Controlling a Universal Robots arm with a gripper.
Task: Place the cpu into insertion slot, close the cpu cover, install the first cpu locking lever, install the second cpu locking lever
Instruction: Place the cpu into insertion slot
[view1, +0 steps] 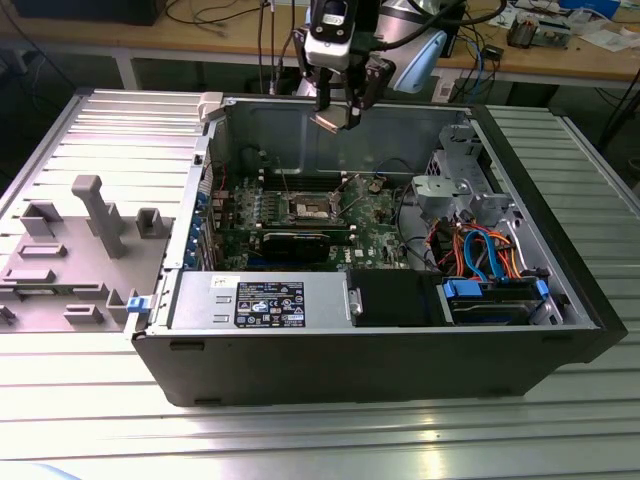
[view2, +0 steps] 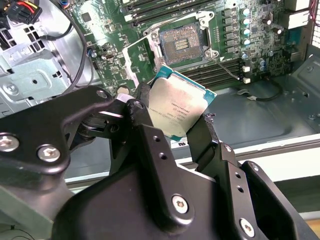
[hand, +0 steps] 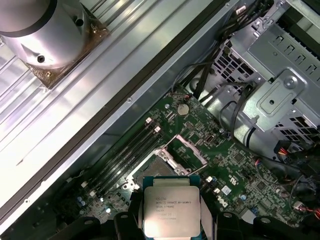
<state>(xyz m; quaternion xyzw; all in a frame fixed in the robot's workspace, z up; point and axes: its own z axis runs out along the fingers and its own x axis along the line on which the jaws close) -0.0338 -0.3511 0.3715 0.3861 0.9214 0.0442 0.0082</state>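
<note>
The jaws pinched the cpu (view2: 180, 112) by two opposite edges, its silver-grey top turned toward the cameras in both wrist views. In the exterior view the chip hung in the air over the far wall of the open computer case (view1: 350, 362), well apart from the board below.

Inside the case lay the green motherboard (view1: 375, 228). Its insertion slot (view2: 182, 41) was uncovered, the grid of contacts showing. The cpu cover (view2: 134, 62) stood swung up beside the slot. Along the case's near wall sat a grey power supply (view1: 265, 300). At the exterior view's right were a metal drive cage (view1: 455, 190) and a bundle of orange, red and blue cables (view1: 480, 250).

The arm (view1: 410, 40) reached in from beyond the case's far side, its wrist pointed downward, so the jaws hovered above the case's rim.

The case rested on its side on a ribbed metal tabletop (view1: 300, 440). A grey moulded tray (view1: 70, 270) lay at the exterior view's left.
</note>
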